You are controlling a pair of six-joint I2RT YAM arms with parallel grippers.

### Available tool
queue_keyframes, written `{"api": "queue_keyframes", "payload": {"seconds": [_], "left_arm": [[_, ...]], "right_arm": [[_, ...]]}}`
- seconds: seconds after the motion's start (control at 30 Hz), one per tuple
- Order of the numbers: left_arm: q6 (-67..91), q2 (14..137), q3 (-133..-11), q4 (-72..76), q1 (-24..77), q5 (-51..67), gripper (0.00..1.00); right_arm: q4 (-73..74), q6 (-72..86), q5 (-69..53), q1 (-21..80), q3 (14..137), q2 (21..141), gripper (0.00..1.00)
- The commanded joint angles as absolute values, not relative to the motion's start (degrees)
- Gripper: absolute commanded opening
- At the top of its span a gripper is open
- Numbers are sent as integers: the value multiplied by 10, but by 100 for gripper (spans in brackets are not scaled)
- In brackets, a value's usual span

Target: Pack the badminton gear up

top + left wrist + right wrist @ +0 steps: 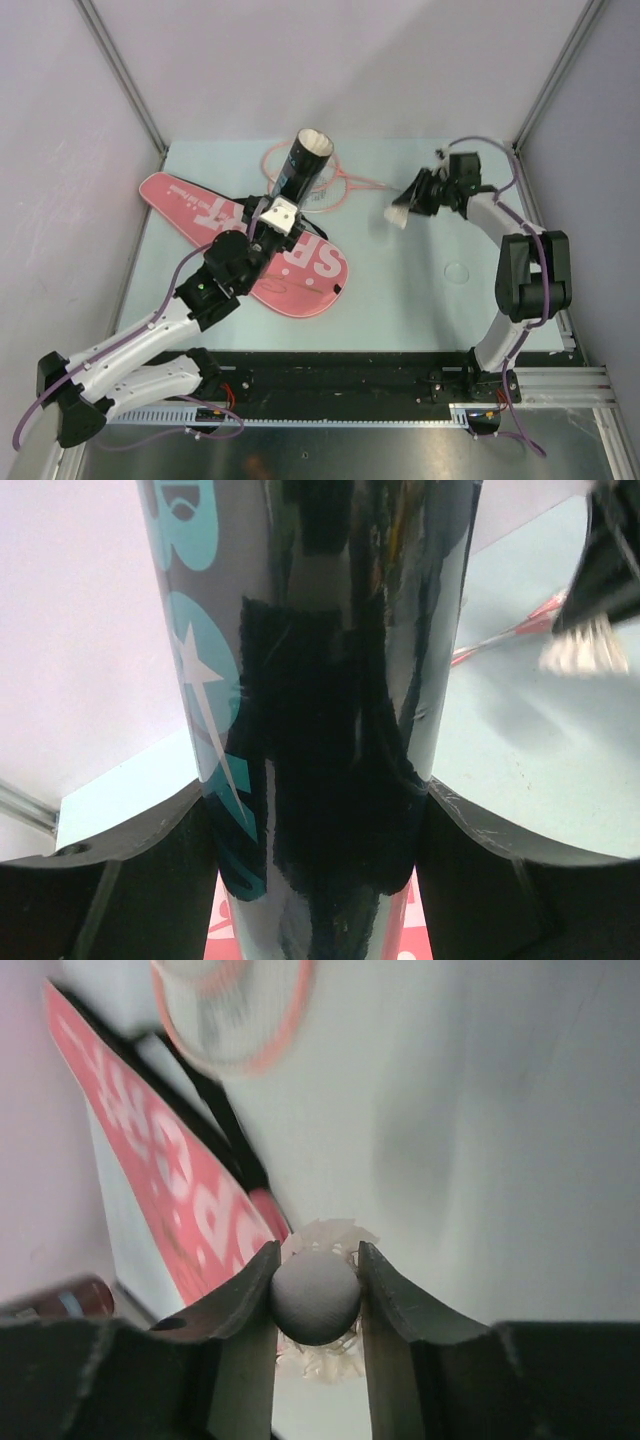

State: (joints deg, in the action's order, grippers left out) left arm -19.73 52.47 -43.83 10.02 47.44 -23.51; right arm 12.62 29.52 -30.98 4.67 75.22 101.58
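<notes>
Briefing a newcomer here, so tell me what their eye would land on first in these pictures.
First the dark tube, clamped in the left gripper and tilted open end up over the pink bag left of centre. Then the white shuttlecock, pinched by its rounded cork in the right gripper at centre right. The pink rackets lie at the far edge behind the tube.

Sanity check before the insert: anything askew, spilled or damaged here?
Nothing stands out. The left gripper holds the tube tilted, mouth open; the right gripper pinches a shuttlecock by its cork; bag and rackets lie on the table.
</notes>
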Motion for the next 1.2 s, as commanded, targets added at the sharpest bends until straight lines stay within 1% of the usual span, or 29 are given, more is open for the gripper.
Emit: {"api": "queue_keyframes", "payload": {"seconds": [0.0, 0.07, 0.2, 0.27, 0.3, 0.33, 0.4, 0.43, 0.5, 0.53, 0.63, 0.77, 0.83, 0.87, 0.93, 1.03, 1.13, 1.17], "left_arm": [[-171, 507, -453, 135, 473, -208, 11], [-169, 505, -454, 134, 473, -207, 11], [-170, 501, -452, 134, 475, -212, 11], [-175, 501, -452, 134, 476, -216, 10], [-176, 502, -451, 134, 478, -219, 10], [-178, 502, -450, 134, 478, -224, 10], [-182, 502, -449, 134, 481, -227, 10], [-183, 503, -450, 134, 481, -228, 10], [-183, 504, -451, 134, 482, -226, 10], [-182, 504, -451, 134, 482, -225, 10], [-178, 503, -451, 134, 482, -218, 10], [-176, 504, -452, 134, 482, -216, 10], [-176, 505, -451, 134, 482, -215, 10], [-177, 505, -450, 134, 482, -217, 10], [-179, 507, -449, 134, 482, -221, 10], [-180, 512, -449, 134, 483, -221, 10], [-178, 512, -451, 134, 484, -218, 10], [-178, 512, -451, 134, 484, -216, 10]], "right_arm": [[175, 257, -379, 85, 656, 967, 41], [177, 244, -383, 87, 622, 962, 45], [192, 210, -379, 96, 599, 976, 52], [201, 188, -338, 105, 599, 971, 57], [213, 182, -312, 120, 599, 963, 64], [220, 167, -265, 129, 598, 955, 67], [233, 153, -216, 151, 594, 922, 74], [236, 143, -166, 176, 584, 910, 75], [221, 121, -111, 207, 563, 858, 77], [209, 113, -63, 243, 536, 837, 77], [174, 96, 27, 292, 505, 781, 77], [139, 104, 80, 349, 498, 775, 77], [118, 107, 124, 360, 501, 797, 72], [115, 109, 133, 369, 506, 805, 66], [115, 111, 145, 381, 508, 823, 64], [122, 100, 173, 415, 507, 838, 64], [124, 87, 206, 447, 501, 841, 67], [122, 84, 213, 454, 497, 844, 70]]}}
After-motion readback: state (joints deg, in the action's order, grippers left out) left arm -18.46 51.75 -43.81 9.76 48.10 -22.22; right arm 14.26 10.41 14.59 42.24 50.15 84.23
